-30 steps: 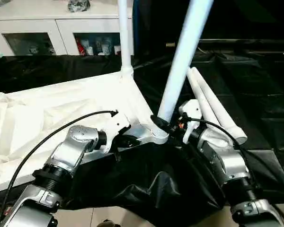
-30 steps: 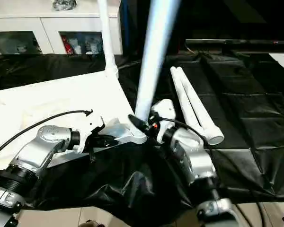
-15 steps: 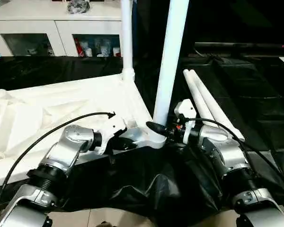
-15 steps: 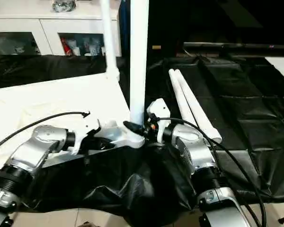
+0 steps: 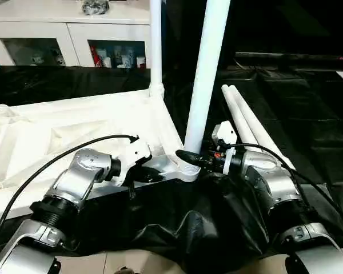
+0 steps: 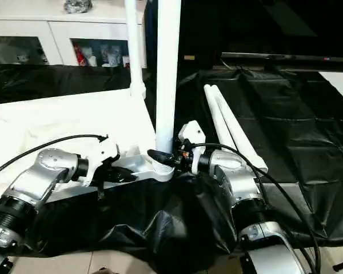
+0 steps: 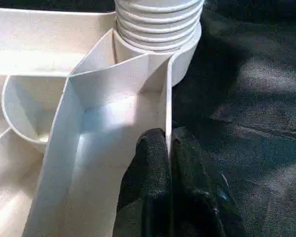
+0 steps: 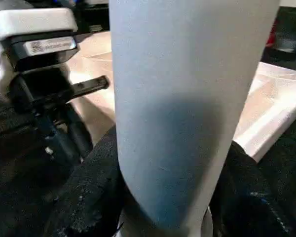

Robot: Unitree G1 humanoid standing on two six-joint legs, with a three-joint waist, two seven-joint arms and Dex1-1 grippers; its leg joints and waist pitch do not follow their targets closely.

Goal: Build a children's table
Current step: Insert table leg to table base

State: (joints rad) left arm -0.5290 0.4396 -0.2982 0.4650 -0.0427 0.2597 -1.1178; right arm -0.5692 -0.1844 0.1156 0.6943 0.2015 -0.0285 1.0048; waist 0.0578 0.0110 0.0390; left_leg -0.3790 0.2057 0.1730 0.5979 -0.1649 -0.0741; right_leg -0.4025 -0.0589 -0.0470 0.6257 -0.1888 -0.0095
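The white plastic rectangular tabletop [image 5: 74,123] lay upside down on a black crinkled sheet [image 5: 286,91], its ribbed underside facing up. At its far corner a long white tapered tube leg [image 5: 155,45] stood upright in a round socket. At the near corner a second, thicker-looking white tube leg [image 5: 206,80] rose almost vertical from the round corner socket [image 5: 188,169], its threaded end showing in the left wrist view just above the socket rim.

The left end effector [image 7: 168,168] was closed on the thin upright outer wall of the tabletop, just beside that near socket, with one black finger [image 7: 150,163] inside the rim and the other outside against the black sheet. In the head views the left silver forearm [image 5: 83,177] reached in over the near edge of the tabletop, a black cable looping above it.

The right end effector [image 5: 187,157] gripped the near leg low down, just above the socket, its black fingers [image 8: 96,197] standing partly apart on either side of the white tube. The right silver forearm [image 5: 268,182] came in from the right, level with the socket.

Two more white tube legs [image 5: 248,123] lay side by side on the black sheet, just behind the right arm, touching each other along their length. A white cabinet with glass doors [image 5: 57,34] stood behind the sheet.
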